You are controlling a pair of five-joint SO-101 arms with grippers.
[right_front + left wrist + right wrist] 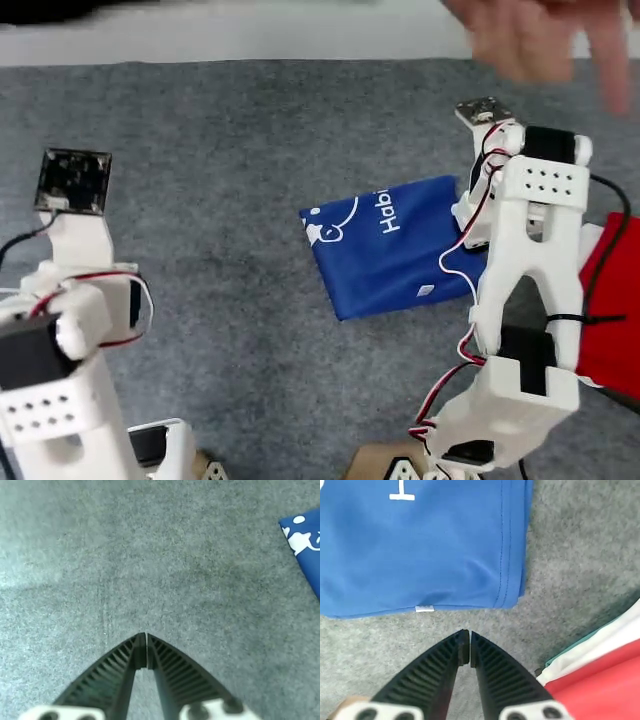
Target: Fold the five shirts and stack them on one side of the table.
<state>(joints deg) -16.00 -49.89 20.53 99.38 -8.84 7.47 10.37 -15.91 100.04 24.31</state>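
A folded blue shirt (pixel 385 245) with white print lies on the grey table mat, right of centre. Its hemmed edge (pixel 440 555) sits just beyond my right gripper (pixel 469 647), which is shut and empty over bare mat. A red shirt with white and green trim (pixel 610 300) lies at the right edge, partly hidden by the right arm; its corner (pixel 600 680) shows beside the right gripper. My left gripper (pixel 146 651) is shut and empty above bare mat at the left, with a corner of the blue shirt (pixel 304 535) off to the side.
A person's hand (pixel 540 40) hovers over the far right edge of the table. The grey mat (pixel 220 170) stretches open between the two arms. A pale strip of table (pixel 200 40) runs along the far side.
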